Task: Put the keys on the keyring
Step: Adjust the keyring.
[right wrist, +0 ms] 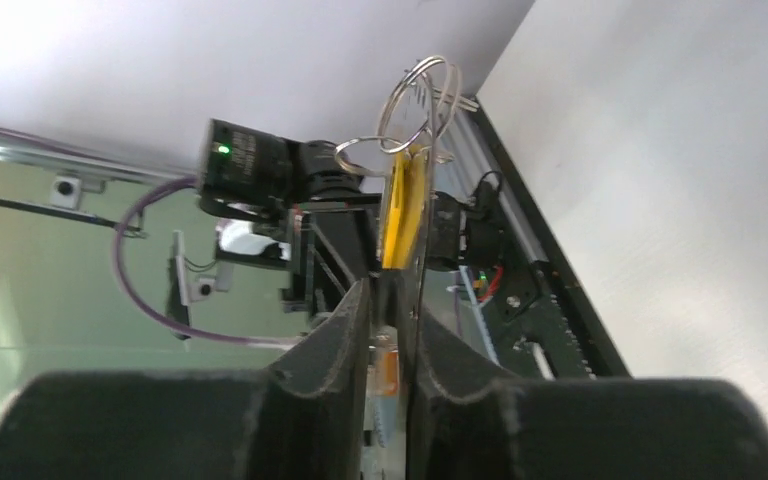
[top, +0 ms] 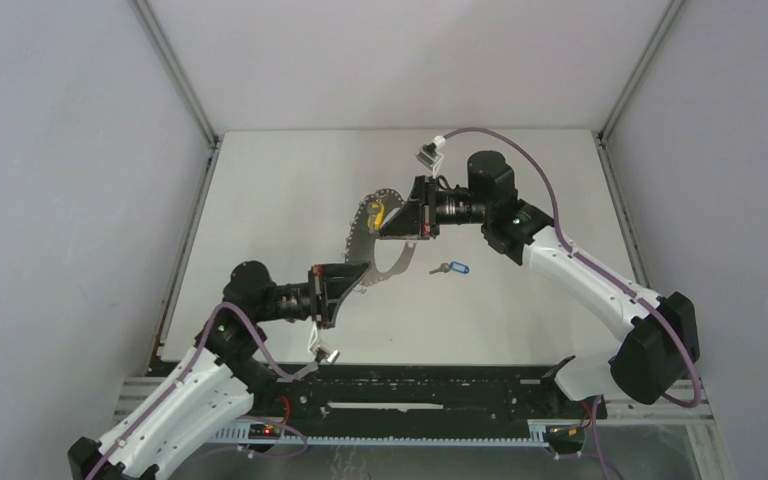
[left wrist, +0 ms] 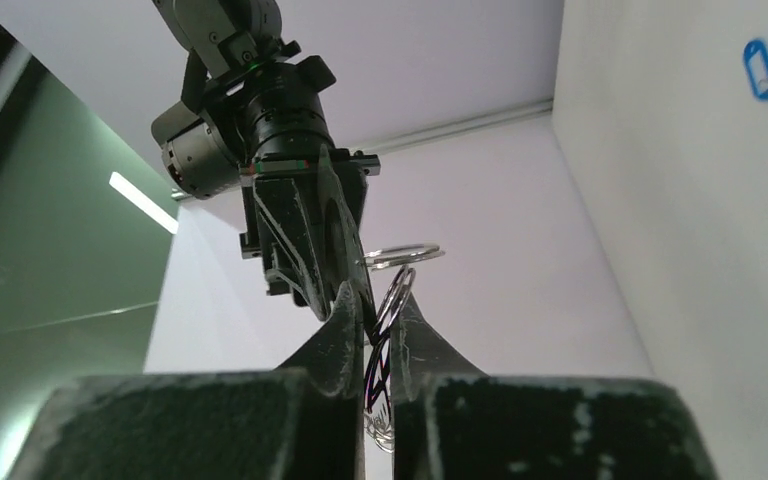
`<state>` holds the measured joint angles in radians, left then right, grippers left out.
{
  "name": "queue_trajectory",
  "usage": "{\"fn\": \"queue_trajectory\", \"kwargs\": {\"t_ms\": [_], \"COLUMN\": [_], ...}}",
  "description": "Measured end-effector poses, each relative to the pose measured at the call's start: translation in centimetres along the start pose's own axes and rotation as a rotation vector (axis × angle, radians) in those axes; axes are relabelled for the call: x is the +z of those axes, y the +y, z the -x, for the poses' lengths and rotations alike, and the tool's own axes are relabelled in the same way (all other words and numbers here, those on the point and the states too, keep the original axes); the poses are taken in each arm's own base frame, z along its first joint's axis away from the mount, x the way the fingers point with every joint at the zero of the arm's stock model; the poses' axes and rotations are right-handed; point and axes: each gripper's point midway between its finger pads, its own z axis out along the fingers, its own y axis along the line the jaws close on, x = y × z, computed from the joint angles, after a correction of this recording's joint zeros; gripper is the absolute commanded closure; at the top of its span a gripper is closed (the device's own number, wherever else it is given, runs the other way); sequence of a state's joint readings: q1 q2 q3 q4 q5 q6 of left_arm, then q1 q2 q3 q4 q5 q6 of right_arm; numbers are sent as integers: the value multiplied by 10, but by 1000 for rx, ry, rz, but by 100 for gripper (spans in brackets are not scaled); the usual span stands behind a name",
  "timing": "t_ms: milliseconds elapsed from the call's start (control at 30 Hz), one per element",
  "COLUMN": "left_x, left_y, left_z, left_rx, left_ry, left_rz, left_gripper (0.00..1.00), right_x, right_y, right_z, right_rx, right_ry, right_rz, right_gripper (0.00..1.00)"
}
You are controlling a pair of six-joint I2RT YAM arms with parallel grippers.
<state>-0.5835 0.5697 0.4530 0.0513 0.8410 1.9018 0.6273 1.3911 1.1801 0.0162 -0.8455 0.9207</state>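
Pinching the rim of the big thin grey metal keyring (top: 355, 225), the left claw (left wrist: 375, 300) is closed tight on it; I think it holds the hoop up off the white table (top: 290, 180) so it stays steady; small shiny loops (left wrist: 400, 256) stick up just past its tips; across the hoop from it is the right claw (right wrist: 388, 290), its fingers narrow around the hoop's rim; I cannot tell if they pinch it or sit loose; the key sits by the loops, likely to slip onto one; right of that claw and well apart, the small key with the blue plastic tag (top: 451, 268) lies on the table, not on the keyring yet; no words can be read, and the tag is too small.
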Motion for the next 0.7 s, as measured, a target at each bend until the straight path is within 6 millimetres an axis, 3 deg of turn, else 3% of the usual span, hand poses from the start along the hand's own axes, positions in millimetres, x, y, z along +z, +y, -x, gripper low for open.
{"fn": "queue_trajectory", "kwargs": {"t_ms": [33, 133, 233, 367, 533, 700], "left_x": [-1, -5, -11, -16, -14, -11], "left_y": [3, 19, 36, 52, 34, 12], "left_z": [0, 0, -2, -7, -11, -16], "left_rx": [-35, -191, -441, -780, -1180, -1442], "left_ry": [-2, -4, 14, 53, 133, 231], "left_rz": [-2, 8, 32, 75, 82, 76], "left_gripper": [100, 100, 100, 100, 100, 100], "right_x": [-1, -6, -19, -41, -63, -52], "right_y": [-1, -4, 2, 15, 33, 60], "right_z": [1, 7, 22, 34, 36, 2], "right_rx": [-12, -68, -184, -360, -600, -879], "right_ry": [0, -11, -46, -107, -163, -124], "right_rz": [-7, -45, -89, -159, -247, -251], "right_gripper": [59, 49, 37, 34, 31, 35]}}
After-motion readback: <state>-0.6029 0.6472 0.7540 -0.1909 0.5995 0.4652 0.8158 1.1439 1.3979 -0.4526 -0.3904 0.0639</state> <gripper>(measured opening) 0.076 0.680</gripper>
